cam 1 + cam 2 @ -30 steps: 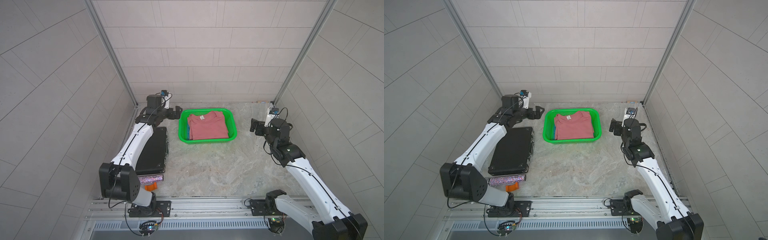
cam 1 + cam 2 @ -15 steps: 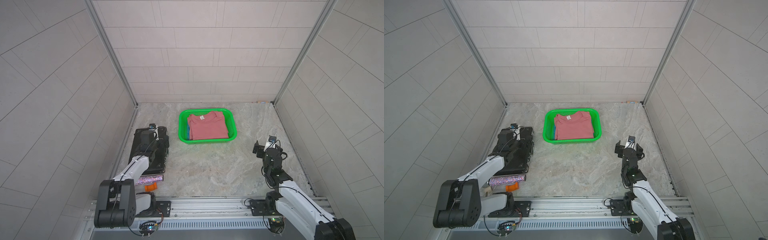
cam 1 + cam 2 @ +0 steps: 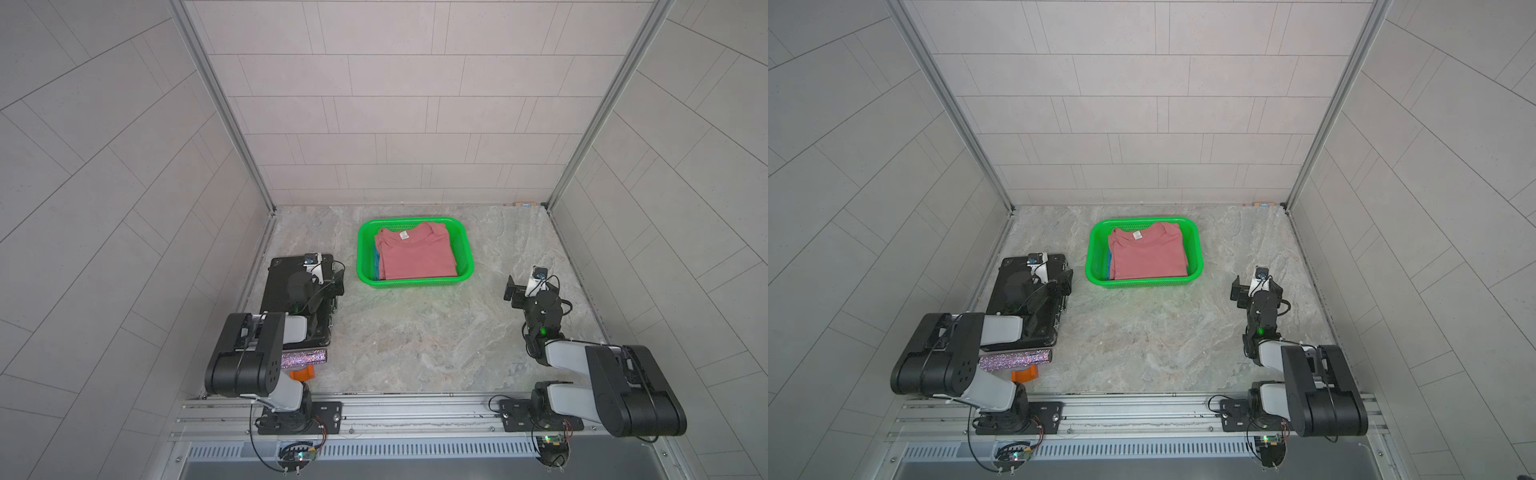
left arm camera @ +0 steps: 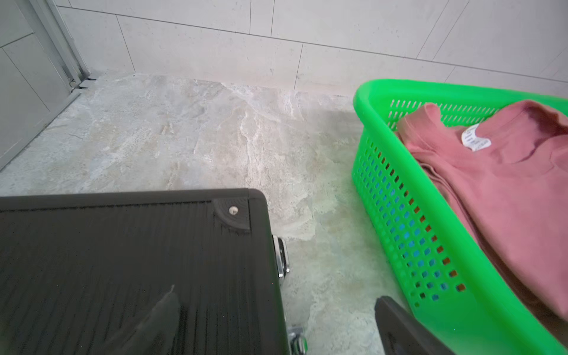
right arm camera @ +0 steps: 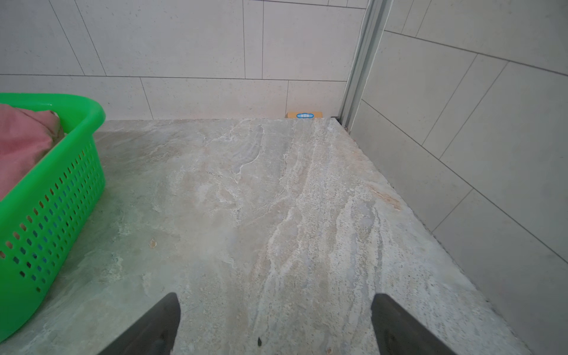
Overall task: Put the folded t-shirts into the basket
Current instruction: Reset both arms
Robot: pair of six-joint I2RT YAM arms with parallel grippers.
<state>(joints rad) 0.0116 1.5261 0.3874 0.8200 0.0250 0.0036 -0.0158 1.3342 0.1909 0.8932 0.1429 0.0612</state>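
Your folded pink tee (image 3: 415,257) is topping the green basket (image 3: 467,249) at twelve o'clock. Left fingers (image 4: 399,329) and right fingers (image 5: 153,325) are gaping, empty.

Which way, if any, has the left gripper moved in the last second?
Yes. The left gripper has pulled back toward the robot's base, from beside the basket's far left corner to over the black case, open and empty.

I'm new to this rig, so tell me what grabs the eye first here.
The bright green basket at the far middle of the table draws the eye, with a folded pink t-shirt topping the stack inside. A black flat case lies at the robot's left. The left fingers and the right fingers both stand open and empty.
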